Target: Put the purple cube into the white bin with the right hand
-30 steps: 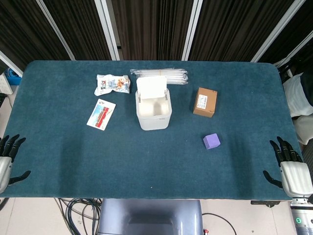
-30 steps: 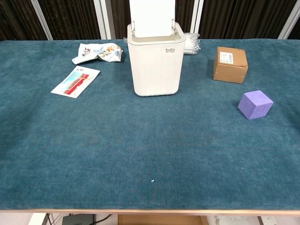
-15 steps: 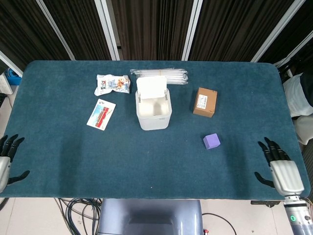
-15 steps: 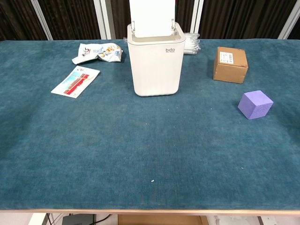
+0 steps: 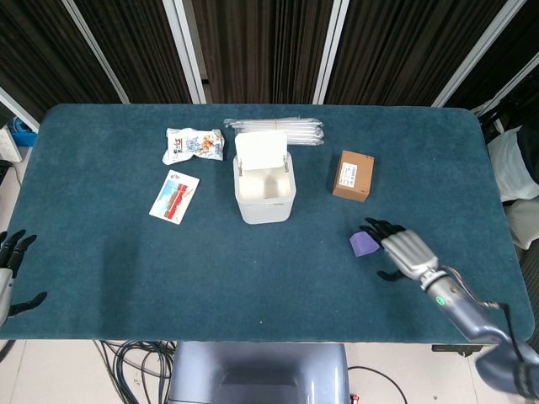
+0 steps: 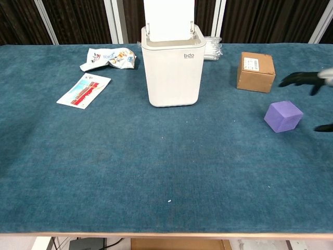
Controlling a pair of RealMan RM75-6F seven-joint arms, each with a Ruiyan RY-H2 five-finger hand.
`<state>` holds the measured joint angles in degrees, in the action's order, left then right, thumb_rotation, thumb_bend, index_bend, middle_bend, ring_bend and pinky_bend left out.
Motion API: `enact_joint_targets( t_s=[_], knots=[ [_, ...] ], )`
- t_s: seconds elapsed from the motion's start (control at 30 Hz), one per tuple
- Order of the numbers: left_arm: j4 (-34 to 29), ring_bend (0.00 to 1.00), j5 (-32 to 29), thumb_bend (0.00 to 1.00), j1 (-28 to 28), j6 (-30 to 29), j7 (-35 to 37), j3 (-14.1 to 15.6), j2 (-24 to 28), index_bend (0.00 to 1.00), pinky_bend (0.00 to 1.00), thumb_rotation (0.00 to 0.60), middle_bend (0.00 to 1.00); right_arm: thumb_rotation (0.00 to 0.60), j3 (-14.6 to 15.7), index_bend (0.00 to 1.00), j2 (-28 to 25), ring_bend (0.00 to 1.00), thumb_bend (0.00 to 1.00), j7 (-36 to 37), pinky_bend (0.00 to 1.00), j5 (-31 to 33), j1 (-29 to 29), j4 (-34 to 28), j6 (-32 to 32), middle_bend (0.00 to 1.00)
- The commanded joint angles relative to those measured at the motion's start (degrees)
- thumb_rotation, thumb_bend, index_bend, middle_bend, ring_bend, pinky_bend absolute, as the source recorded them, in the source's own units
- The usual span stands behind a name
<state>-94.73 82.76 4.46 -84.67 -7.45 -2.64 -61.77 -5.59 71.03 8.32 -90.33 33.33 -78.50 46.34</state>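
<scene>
The purple cube (image 5: 363,244) (image 6: 283,116) lies on the blue table, right of the white bin (image 5: 264,190) (image 6: 172,66), whose lid stands up. My right hand (image 5: 402,251) (image 6: 314,82) hovers over the cube's right side with fingers spread, holding nothing; in the head view its fingertips overlap the cube's upper right edge. Whether it touches the cube cannot be told. My left hand (image 5: 12,268) hangs open off the table's near left corner, seen only in the head view.
A brown cardboard box (image 5: 353,175) (image 6: 255,71) stands just behind the cube. A snack bag (image 5: 194,145), a red and white card (image 5: 174,196) and a clear packet of straws (image 5: 275,130) lie around the bin.
My right hand has swung in from the table's near right edge to the cube. The left hand has stayed about where it was. The cube has not moved.
</scene>
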Motion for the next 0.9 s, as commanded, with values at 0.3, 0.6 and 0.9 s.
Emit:
enact_joint_targets(
  t_s=[0.3, 0.6, 0.9],
  knots=[
    [-0.03, 0.00, -0.05, 0.10, -0.12, -0.23, 0.04, -0.09, 0.16, 0.18, 0.00, 0.600, 0.15, 0.600, 0.72, 0.34, 9.63, 0.43, 0.24, 2.02, 0.47, 1.63, 6.41, 12.49, -5.96, 0.46],
    [-0.16, 0.00, -0.10, 0.10, -0.20, -0.33, -0.26, -0.09, 0.12, 0.19, 0.00, 0.600, 0.15, 0.600, -2.30, 0.57, 12.19, 0.61, 0.45, 2.13, 0.66, 0.48, 5.71, 17.32, 5.52, 0.63],
    [-0.47, 0.00, -0.27, 0.10, -0.15, 0.07, -0.70, 0.05, 0.14, 0.19, 0.00, 0.600, 0.15, 0.600, -8.66, 0.57, -0.82, 0.54, 0.42, 8.74, 0.66, 2.17, 2.51, 0.94, 17.97, 0.55]
  ],
)
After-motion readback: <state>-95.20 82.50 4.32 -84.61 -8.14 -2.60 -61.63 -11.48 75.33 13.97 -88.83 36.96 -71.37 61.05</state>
